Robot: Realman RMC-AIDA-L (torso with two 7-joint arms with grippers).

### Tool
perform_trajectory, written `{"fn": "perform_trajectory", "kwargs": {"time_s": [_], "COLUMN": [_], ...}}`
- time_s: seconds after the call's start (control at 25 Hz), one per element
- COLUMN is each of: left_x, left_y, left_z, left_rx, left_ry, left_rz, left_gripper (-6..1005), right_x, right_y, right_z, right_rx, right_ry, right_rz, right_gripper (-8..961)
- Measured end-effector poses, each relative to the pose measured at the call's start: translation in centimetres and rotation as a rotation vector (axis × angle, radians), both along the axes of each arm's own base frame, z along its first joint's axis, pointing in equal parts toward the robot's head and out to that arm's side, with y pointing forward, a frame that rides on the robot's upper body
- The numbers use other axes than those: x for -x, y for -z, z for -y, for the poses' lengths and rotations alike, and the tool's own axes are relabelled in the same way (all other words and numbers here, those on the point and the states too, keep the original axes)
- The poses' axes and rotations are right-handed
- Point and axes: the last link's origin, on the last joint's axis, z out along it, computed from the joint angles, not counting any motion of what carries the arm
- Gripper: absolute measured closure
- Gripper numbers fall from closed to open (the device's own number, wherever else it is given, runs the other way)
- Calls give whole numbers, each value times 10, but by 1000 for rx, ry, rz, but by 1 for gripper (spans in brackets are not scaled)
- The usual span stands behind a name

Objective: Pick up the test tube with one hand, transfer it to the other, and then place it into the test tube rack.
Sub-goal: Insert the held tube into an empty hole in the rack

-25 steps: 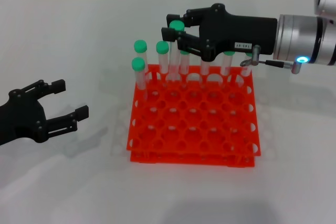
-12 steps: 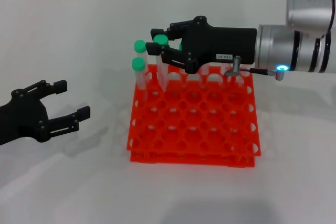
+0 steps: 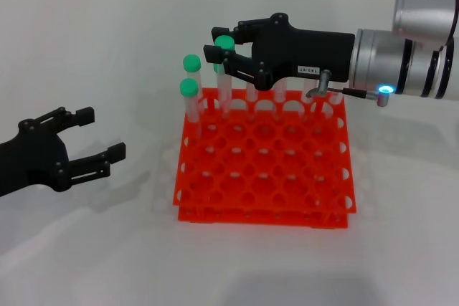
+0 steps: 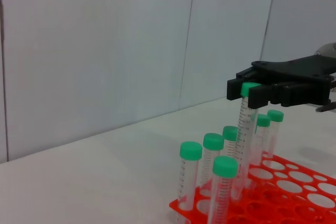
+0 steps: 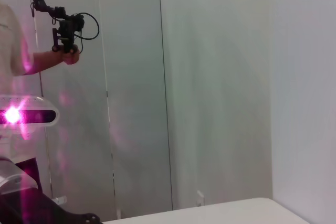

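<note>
Gripping slim clear green-capped test tube (image 3: 224, 69) just under its cap, right black two-finger gripper (image 3: 224, 54) w/ white label holds it upright over far-left part of orange-red perforated plastic rack (image 3: 264, 159), tube's lower end down at a far-row hole. Other green-capped tubes (image 3: 189, 98) stand nearby. Left black gripper (image 3: 97, 135) hovers well left of rack, fingers spread, holding nothing.

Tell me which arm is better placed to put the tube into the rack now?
The right. Its tool is shut on the test tube directly over the test tube rack, while the left tool hovers open above the table, apart from the rack.
</note>
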Motion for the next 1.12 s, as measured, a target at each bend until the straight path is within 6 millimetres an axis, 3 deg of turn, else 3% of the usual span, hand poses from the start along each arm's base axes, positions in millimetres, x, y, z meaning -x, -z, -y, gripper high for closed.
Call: {"fn": "perform_trajectory", "kwargs": {"time_s": [0.76, 1.12], "left_x": [0, 1], "left_y": [2, 3], "left_z": [-2, -1], "left_rx": [5, 8], "left_ry": [-3, -4], "left_rz": [8, 9], "left_gripper": [138, 137], "right_x": [-2, -12], "right_y": [9, 15], "right_z": [4, 7], "right_rx": [19, 18], "right_ry": [-14, 3], "right_rz": [46, 91], "right_gripper": [696, 696]}}
